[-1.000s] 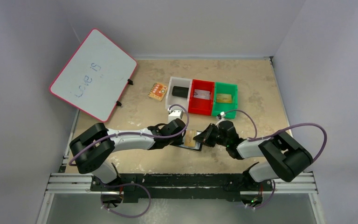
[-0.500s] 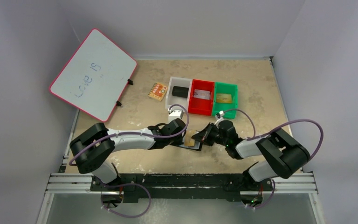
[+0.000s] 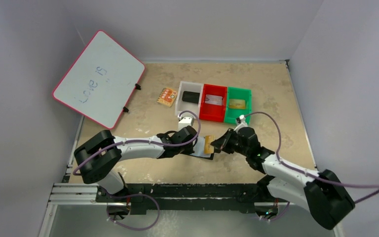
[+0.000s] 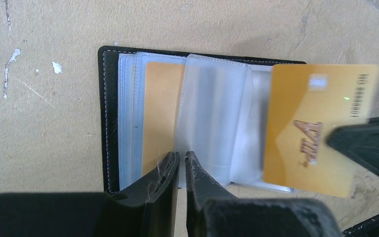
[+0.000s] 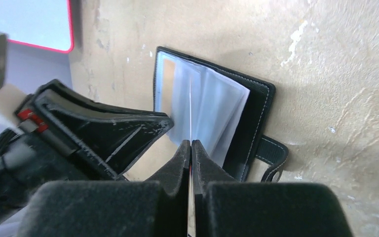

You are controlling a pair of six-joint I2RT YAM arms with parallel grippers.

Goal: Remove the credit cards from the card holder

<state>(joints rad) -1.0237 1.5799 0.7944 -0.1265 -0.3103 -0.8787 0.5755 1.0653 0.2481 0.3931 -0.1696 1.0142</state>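
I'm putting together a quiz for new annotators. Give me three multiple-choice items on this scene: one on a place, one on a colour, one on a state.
1. Where does the silver-grey plastic card lie?
A. in a white bin
B. in the red plastic bin
C. on a whiteboard

2. What colour is the thin plastic card pinched by the right gripper?
A. gold
B. blue
C. white

3. How is the black folding card holder?
A. folded shut
B. lying open on the beige table
C. standing upright in a bin

Answers:
1 B: the top view shows the card inside the middle, red compartment.
2 A: the left wrist view shows its gold face, pulled clear to the holder's right.
3 B: both wrist views show its clear sleeves fanned open, flat on the tabletop.
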